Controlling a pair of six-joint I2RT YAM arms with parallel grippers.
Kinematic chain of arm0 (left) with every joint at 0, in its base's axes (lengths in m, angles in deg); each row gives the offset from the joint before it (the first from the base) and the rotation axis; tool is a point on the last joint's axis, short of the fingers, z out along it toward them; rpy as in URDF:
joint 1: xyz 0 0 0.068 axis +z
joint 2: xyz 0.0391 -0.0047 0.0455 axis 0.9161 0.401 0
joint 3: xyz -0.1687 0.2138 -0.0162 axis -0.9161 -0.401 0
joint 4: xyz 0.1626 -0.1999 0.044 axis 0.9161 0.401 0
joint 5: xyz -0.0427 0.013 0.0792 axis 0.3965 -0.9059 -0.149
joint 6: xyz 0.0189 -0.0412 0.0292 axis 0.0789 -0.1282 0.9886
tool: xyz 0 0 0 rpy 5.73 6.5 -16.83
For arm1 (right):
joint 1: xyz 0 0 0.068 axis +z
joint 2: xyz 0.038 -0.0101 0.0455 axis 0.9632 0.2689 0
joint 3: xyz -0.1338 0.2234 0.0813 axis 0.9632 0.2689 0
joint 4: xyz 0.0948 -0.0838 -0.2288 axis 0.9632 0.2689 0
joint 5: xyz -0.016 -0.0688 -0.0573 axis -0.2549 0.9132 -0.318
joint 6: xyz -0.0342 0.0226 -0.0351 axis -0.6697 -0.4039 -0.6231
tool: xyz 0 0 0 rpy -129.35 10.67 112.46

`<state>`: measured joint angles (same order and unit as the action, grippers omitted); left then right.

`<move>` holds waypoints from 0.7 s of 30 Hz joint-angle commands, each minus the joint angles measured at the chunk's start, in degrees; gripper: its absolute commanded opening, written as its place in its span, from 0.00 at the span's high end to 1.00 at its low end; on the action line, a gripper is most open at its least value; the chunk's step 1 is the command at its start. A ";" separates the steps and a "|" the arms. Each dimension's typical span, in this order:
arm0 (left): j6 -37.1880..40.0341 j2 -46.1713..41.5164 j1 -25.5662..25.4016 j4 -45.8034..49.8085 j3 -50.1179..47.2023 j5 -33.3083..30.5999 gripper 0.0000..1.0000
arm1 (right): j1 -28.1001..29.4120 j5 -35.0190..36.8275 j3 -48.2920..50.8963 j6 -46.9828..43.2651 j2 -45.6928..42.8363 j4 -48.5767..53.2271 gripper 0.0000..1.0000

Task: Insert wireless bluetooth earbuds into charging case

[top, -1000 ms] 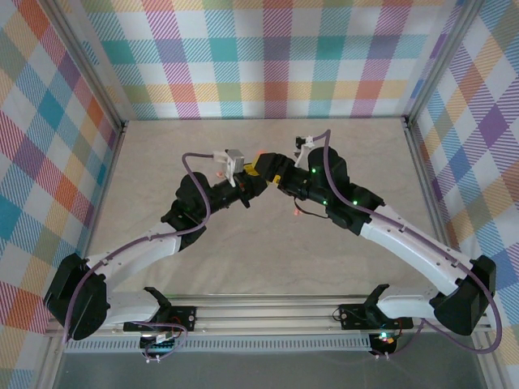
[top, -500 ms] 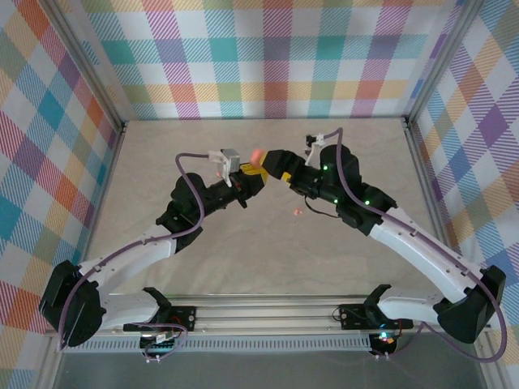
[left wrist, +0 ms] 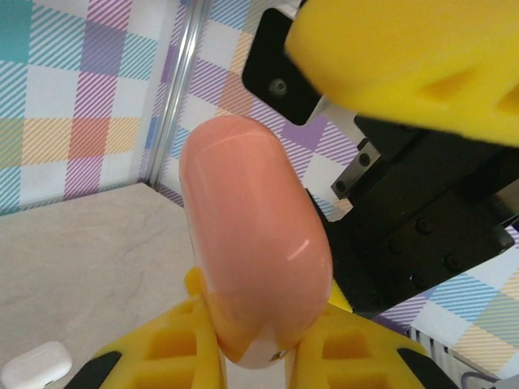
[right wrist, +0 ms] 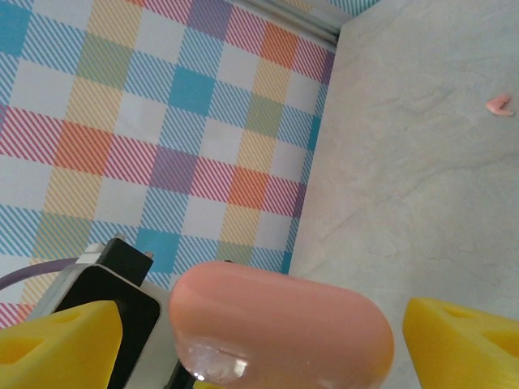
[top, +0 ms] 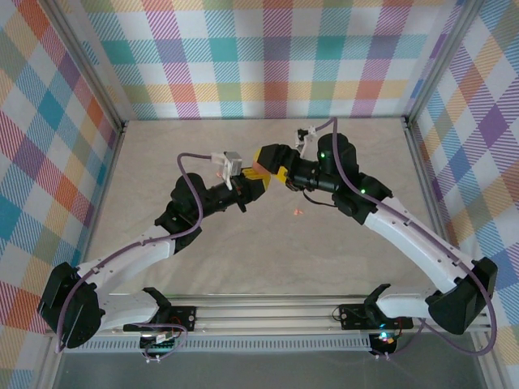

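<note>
Clamping pink case [left wrist: 251,243], left hand [left wrist: 253,356]; earbud [right wrist: 499,104] lies apart.

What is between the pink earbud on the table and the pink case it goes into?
Nothing lies around the pink earbud. The pink case is clamped in the left gripper, with the right gripper open around it. The case looks closed, so its lid seems to be in the way.

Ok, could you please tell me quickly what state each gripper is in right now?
Left gripper: closed, holding the pink case.
Right gripper: open, fingers either side of the case, not gripping it.
</note>
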<state>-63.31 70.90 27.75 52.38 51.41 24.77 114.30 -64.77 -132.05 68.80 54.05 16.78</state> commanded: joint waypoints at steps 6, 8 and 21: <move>-0.75 -1.30 -0.40 1.09 1.47 3.18 0.97 | -1.05 -2.66 -1.52 -0.91 0.35 1.09 0.15; -0.75 -1.19 -0.41 1.39 1.58 3.47 0.97 | -1.25 -3.10 -1.78 -1.32 0.61 0.87 0.19; 0.60 -0.81 -0.41 4.40 2.70 3.52 0.93 | -1.43 -5.91 -3.07 -5.14 2.46 2.38 0.51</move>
<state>-63.68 70.88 27.82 55.37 51.43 26.84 112.60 -68.99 -132.73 66.11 56.02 18.99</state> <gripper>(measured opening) 0.178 0.568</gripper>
